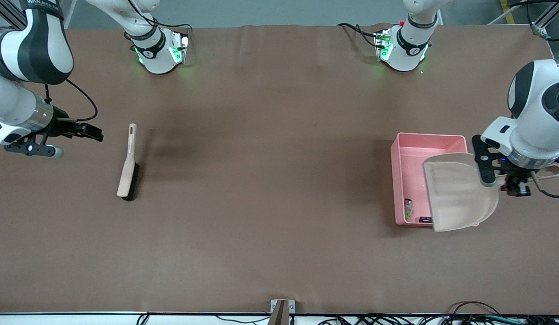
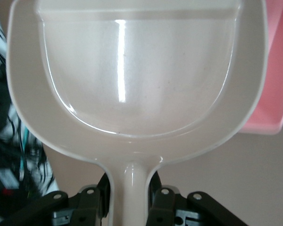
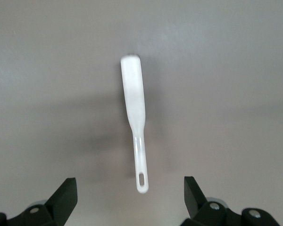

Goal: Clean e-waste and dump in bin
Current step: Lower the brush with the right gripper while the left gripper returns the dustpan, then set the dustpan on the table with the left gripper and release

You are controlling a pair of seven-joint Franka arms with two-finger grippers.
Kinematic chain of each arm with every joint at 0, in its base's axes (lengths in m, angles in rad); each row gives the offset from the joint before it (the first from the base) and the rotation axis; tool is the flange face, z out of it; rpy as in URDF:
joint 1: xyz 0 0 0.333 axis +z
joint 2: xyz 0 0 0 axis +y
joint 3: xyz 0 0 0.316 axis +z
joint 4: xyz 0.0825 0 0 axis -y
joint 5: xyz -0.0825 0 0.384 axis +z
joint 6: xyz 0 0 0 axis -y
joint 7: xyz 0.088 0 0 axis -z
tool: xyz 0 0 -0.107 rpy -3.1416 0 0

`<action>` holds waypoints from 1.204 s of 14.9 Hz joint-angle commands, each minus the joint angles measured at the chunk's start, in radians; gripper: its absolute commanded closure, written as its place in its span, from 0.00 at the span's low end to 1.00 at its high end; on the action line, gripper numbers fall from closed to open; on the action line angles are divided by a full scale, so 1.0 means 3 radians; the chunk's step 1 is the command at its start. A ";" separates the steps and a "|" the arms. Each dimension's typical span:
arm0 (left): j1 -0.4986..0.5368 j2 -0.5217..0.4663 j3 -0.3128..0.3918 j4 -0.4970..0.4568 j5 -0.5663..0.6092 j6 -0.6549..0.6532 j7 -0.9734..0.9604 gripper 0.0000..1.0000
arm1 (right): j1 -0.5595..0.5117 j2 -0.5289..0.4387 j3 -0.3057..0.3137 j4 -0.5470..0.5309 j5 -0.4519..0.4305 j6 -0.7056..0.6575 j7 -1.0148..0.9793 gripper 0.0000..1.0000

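The left gripper [image 1: 516, 186] grips the handle of the beige dustpan [image 1: 458, 192], its fingers [image 2: 96, 202] pressed against both sides of the handle; in the left wrist view the pan's scoop [image 2: 137, 75] appears bare inside. The dustpan is held in the air, tilted over the pink bin [image 1: 408, 155], covering the part of the bin toward the left arm's end of the table. Two small pieces of e-waste lie inside the bin at its corner nearest the front camera: a white-grey block with green marks [image 1: 408, 208] and, just beside it, a dark piece [image 1: 425, 220], probably the cylinder, partly hidden under the pan's lip. The right gripper [image 1: 83, 131] hangs with jaws spread wide and holding nothing, above the bare table near the right arm's end. The brush [image 1: 127, 166], with pale handle and dark bristles, lies flat on the table [image 1: 270, 180], apart from that gripper.
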 commanded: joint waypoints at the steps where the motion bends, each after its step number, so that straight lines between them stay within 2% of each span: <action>1: -0.0228 0.0088 0.0051 0.0079 -0.0407 0.0110 -0.0196 1.00 | -0.0015 0.0175 0.0009 0.0056 0.0014 0.0151 0.0031 0.00; 3: -0.0371 0.0175 0.0051 0.0063 -0.0515 0.0166 -0.0405 1.00 | -0.0005 0.0294 0.0009 0.0310 0.0019 0.0106 0.0041 0.00; 5: -0.0499 0.0293 0.0046 0.0058 -0.0673 0.0177 -0.0462 1.00 | 0.0006 0.0315 0.0014 0.0637 0.0024 -0.0348 0.0270 0.00; 7: -0.0627 0.0416 0.0046 0.0043 -0.0735 0.0298 -0.0462 1.00 | 0.0001 0.0315 0.0014 0.1275 0.0034 -0.0909 0.0312 0.00; 8: -0.0693 0.0492 0.0046 0.0028 -0.0740 0.0390 -0.0462 1.00 | 0.0006 0.0315 0.0014 0.1486 0.0054 -0.1191 0.0332 0.00; 9: -0.0780 0.0564 0.0046 -0.0003 -0.0745 0.0508 -0.0462 1.00 | 0.0006 0.0310 0.0014 0.1660 0.0065 -0.1280 0.0338 0.00; 13: -0.1021 0.0876 0.0051 -0.0197 -0.0766 0.1050 -0.0478 1.00 | -0.0010 0.0146 -0.0006 0.1738 0.0070 -0.1439 0.0287 0.00; 16: -0.1103 0.1075 0.0051 -0.0259 -0.0766 0.1204 -0.0523 1.00 | -0.0015 -0.0022 -0.0006 0.1565 0.0075 -0.1337 0.0266 0.00; 18: -0.1154 0.1101 0.0051 -0.0422 -0.0766 0.1397 -0.0768 1.00 | 0.0006 -0.0105 -0.0001 0.1559 0.0075 -0.1291 0.0256 0.00</action>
